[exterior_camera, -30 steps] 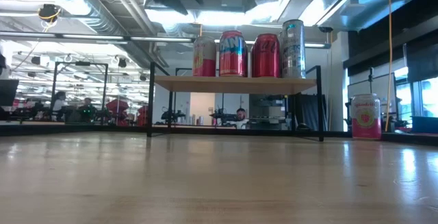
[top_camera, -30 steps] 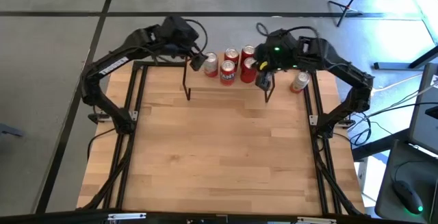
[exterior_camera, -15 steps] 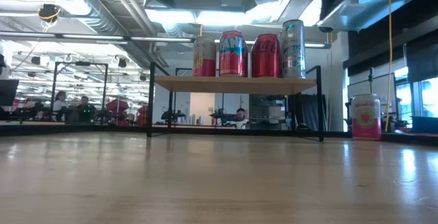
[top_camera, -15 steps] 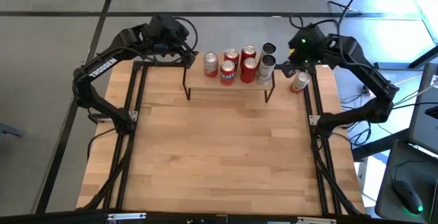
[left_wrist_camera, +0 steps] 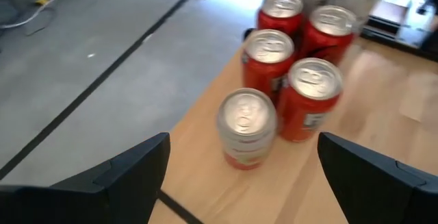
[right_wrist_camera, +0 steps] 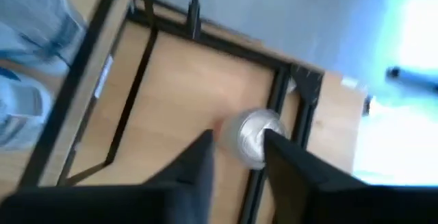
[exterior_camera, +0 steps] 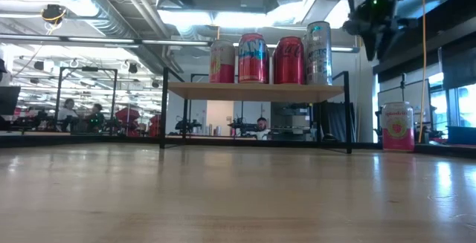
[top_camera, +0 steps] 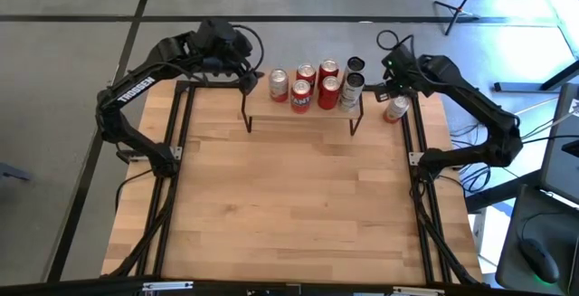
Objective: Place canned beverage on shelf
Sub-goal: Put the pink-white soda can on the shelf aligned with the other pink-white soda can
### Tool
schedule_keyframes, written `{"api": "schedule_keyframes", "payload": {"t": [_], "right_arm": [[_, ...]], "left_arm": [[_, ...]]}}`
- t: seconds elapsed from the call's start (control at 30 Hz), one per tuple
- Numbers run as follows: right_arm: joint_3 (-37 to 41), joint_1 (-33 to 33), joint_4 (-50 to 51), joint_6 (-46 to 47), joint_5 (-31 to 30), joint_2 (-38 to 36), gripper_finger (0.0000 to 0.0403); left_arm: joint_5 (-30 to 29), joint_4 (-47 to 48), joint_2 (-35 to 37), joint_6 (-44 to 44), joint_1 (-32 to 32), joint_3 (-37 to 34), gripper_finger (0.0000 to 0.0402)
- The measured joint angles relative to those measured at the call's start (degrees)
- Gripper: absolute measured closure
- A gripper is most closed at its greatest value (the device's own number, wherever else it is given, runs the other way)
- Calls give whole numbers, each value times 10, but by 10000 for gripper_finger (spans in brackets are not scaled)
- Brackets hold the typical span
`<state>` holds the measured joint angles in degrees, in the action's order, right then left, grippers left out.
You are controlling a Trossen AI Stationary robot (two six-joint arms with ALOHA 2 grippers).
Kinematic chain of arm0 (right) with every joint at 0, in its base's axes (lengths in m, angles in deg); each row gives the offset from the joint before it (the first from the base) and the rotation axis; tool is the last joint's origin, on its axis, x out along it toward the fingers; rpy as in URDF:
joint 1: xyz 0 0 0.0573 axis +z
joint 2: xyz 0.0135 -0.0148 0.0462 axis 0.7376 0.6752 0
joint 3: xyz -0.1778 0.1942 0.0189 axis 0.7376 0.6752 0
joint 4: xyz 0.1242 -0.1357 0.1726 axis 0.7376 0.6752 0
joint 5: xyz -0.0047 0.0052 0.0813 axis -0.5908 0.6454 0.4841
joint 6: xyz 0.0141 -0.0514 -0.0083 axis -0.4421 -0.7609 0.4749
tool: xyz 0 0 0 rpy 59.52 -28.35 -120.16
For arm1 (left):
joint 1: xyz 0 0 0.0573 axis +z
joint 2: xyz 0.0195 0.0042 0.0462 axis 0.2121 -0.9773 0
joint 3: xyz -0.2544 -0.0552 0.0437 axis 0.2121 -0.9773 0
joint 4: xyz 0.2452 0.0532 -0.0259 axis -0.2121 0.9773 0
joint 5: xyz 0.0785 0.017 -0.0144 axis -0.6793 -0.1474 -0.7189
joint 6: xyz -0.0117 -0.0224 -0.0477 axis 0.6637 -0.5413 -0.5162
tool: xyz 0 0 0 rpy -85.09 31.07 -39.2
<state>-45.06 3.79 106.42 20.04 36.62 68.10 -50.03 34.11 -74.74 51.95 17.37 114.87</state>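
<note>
A pink and white can [top_camera: 395, 109] [exterior_camera: 397, 126] stands upright on the tabletop at the far right, beside the shelf [exterior_camera: 253, 92] [top_camera: 271, 108]. The shelf carries several upright cans, red ones [left_wrist_camera: 268, 53] and tall silver ones [exterior_camera: 319, 53]. My right gripper [top_camera: 391, 86] [exterior_camera: 372, 29] hangs above the pink can, pointing steeply down. It is open, and the can's silver top [right_wrist_camera: 253, 136] shows between the fingers, well below them. My left gripper [top_camera: 249, 79] [left_wrist_camera: 239, 176] waits open at the shelf's left end, touching nothing.
The black frame rails [top_camera: 409, 138] run along the table's right and left edges, close to the pink can. The shelf's thin black legs [top_camera: 355, 122] stand just left of that can. The wide wooden tabletop [top_camera: 289, 205] lies toward the near edge.
My right gripper has left the shelf's right end, swung toward the table's far right corner and come down, rolling as it went. It now hangs over the pink can. My left gripper drew back a little from the shelf's left end. No can has moved.
</note>
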Motion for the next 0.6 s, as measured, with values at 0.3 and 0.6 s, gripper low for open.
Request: {"api": "schedule_keyframes", "payload": {"t": [0.3,0.6], "right_arm": [[66,-60,-18,29,26,11,88],[95,-70,-48,27,7,33,6]], "left_arm": [[34,0,0,18,0,0,44],[47,-4,0,36,1,0,44]]}}
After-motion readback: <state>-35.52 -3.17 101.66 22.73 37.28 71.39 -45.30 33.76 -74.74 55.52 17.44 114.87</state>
